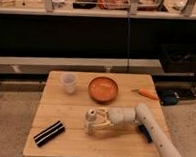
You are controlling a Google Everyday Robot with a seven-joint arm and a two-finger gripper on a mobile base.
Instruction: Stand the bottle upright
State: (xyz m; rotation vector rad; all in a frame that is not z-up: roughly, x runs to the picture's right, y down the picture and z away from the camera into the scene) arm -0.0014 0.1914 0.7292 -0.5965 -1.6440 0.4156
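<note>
The bottle [91,120] is small and clear with a pale cap. It stands about upright on the wooden table [62,141], left of centre toward the front. My gripper [100,120] comes in from the right on a white arm and sits right against the bottle, its fingers around the bottle's body. The bottle's lower part is partly hidden by the fingers.
A translucent white cup [68,82] stands at the back left. An orange bowl [103,88] sits at the back centre. A black bar-shaped object [49,133] lies at the front left. An orange carrot-like item [145,93] lies at the back right, a blue object [146,132] under my arm.
</note>
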